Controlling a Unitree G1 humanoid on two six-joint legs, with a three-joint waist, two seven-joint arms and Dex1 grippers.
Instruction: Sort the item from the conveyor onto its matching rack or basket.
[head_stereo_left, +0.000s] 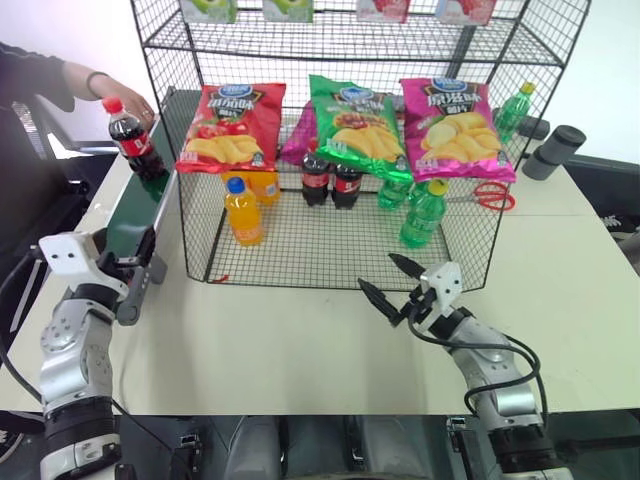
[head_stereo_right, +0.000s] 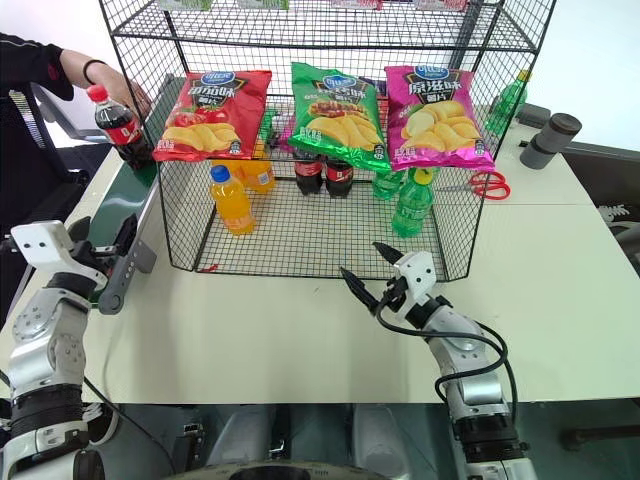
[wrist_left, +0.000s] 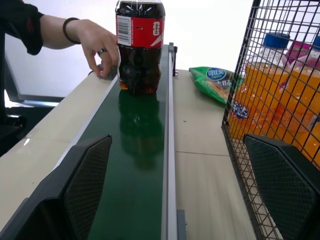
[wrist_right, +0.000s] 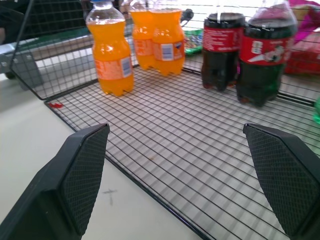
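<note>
The item, a cola bottle (head_stereo_left: 130, 140) with a red cap and label, stands upright on the far part of the dark green conveyor (wrist_left: 135, 170). A person's hand (wrist_left: 100, 42) rests beside it. My left gripper (wrist_left: 176, 139) is open, level over the conveyor's near end and well short of the bottle (wrist_left: 140, 47), holding nothing. The black wire rack (head_stereo_left: 300, 262) stands to the right of the belt. My right gripper (head_stereo_left: 378, 270) is open and empty just outside the rack's front edge, pointing in at its mesh floor (wrist_right: 190, 150).
Inside the rack stand orange-drink bottles (head_stereo_left: 243, 212), two cola bottles (head_stereo_left: 330, 180) and green bottles (head_stereo_left: 423, 215). Chip bags (head_stereo_left: 355, 125) hang across its front. Red scissors (head_stereo_left: 490, 195) and grey cylinders (head_stereo_left: 555, 150) lie at the back right. A person sits at the far left.
</note>
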